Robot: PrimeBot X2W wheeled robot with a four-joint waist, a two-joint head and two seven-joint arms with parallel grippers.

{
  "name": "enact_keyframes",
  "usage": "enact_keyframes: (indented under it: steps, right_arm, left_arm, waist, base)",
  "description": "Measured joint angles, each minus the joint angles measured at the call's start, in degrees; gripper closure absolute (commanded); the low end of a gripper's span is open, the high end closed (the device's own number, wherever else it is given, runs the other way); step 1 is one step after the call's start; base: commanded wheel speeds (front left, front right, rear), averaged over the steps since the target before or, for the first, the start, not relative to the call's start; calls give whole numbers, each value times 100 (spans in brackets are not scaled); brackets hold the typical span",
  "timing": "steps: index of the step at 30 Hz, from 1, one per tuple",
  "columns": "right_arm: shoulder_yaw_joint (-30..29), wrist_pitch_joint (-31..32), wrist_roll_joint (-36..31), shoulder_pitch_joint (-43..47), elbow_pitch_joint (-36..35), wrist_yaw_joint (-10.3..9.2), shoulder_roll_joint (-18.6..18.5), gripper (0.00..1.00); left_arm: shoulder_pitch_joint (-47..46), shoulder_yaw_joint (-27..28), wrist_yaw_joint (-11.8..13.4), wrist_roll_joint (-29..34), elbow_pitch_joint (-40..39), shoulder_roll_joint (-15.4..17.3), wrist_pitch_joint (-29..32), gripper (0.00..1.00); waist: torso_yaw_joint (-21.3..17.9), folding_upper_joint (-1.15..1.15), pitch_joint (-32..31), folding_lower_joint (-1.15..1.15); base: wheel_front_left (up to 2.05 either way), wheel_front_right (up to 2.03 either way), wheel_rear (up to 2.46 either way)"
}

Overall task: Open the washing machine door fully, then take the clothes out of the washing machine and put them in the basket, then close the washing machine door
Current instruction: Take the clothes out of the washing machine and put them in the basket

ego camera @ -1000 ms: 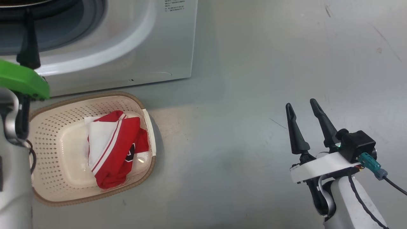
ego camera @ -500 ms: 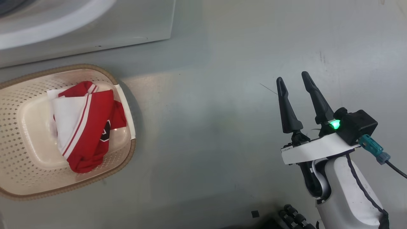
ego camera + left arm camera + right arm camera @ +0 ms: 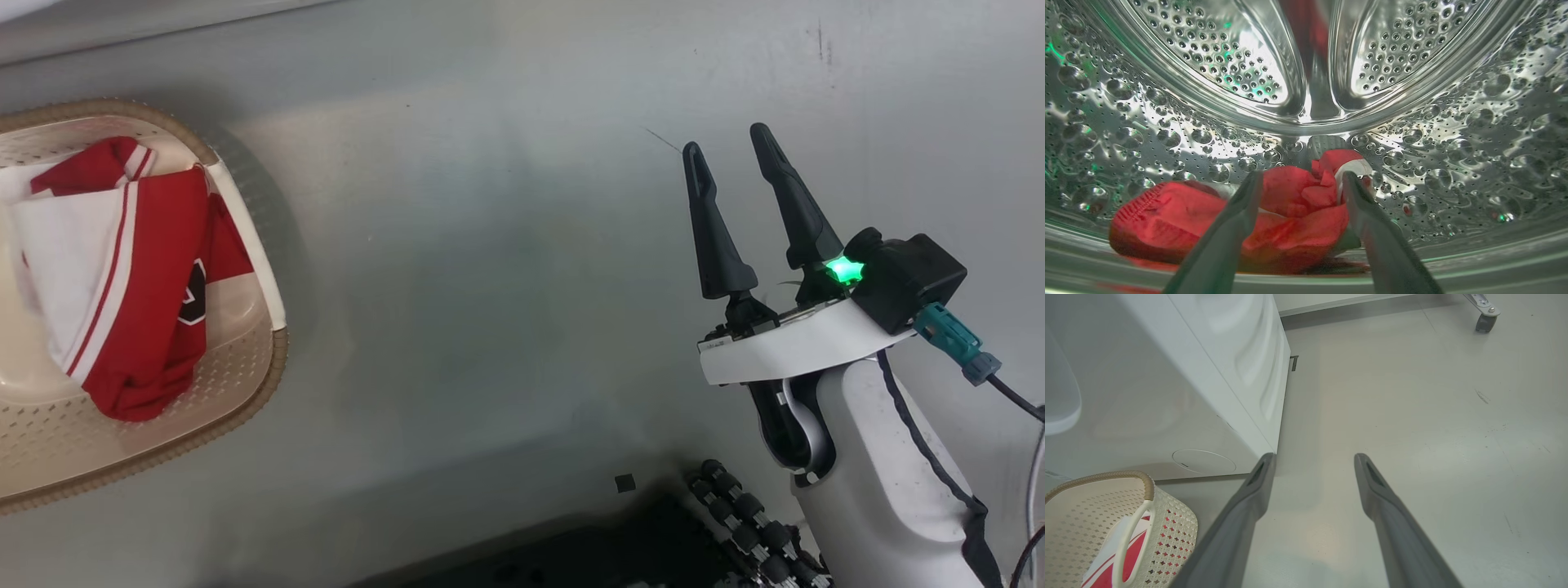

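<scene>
In the left wrist view my left gripper [image 3: 1302, 176] is inside the washing machine's perforated steel drum [image 3: 1208, 53]. Its fingers stand open on either side of a crumpled heap of red clothes [image 3: 1167, 216] on the drum floor, not closed on it. More red and white clothes [image 3: 139, 269] lie in the cream basket [image 3: 273, 359] at the left of the head view. My right gripper [image 3: 727, 140] hangs open and empty over bare floor, well right of the basket. The right wrist view shows my right gripper [image 3: 1314, 457], the white washing machine [image 3: 1167, 375] and the basket [image 3: 1106, 475]. The washing machine door is out of view.
The grey floor [image 3: 490, 245] stretches between the basket and my right arm. My dark base with its roller wheels [image 3: 735, 523] shows at the bottom of the head view. A caster of some cart [image 3: 1486, 320] stands far off on the floor.
The head camera has swung, so the basket and machine slid up and left in the picture and my left arm's green part left it. The right gripper stays open.
</scene>
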Motion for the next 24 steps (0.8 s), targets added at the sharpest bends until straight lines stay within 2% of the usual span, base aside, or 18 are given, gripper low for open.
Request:
enact_keyframes:
  steps: [12, 24]
  right_arm:
    - [191, 0, 62, -15, 108, -3, 1, 0]
    - [461, 0, 86, -29, 207, 0, 2, 0]
  left_arm:
    - [-834, 20, 16, 245, 332, 442, 431, 0]
    - [-1339, -185, 168, 376, 711, 573, 1311, 0]
  waist:
    - [-290, 0, 318, -1]
    - [-376, 0, 333, -1]
  base:
    - [0, 0, 0]
    - [0, 0, 0]
